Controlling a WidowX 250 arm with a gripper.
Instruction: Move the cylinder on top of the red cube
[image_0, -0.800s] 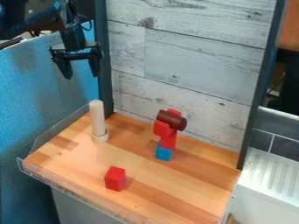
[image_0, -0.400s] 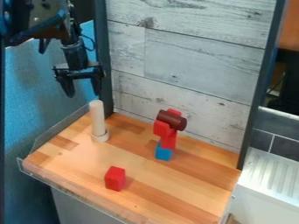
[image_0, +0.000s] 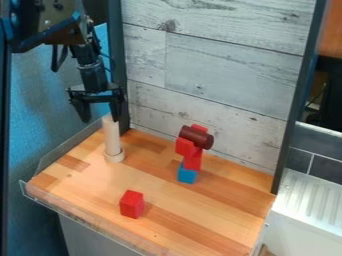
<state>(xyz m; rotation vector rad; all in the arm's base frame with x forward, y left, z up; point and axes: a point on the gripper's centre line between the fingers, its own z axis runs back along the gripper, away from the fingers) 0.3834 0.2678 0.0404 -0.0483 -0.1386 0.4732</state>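
Note:
The black gripper (image_0: 100, 118) hangs at the upper left with its two fingers spread apart and nothing between them. Its right finger overlaps the top of a pale wooden cylinder (image_0: 112, 134), which stands upright in a ring-shaped base at the left back of the wooden surface. A red cube (image_0: 131, 204) sits alone near the front. Right of the middle, a dark red cylinder (image_0: 196, 137) lies on its side on top of a stack of red blocks (image_0: 192, 159).
A blue block (image_0: 187, 173) forms the bottom of the stack. The wooden table (image_0: 87, 185) has a clear raised rim at its left and front. A whitewashed plank wall (image_0: 214, 65) with dark posts stands behind, and a white ribbed panel (image_0: 304, 210) is at the right.
The gripper has come down and slightly to the right, from high at the upper left to the wooden cylinder's top. The cylinders and blocks have stayed where they were.

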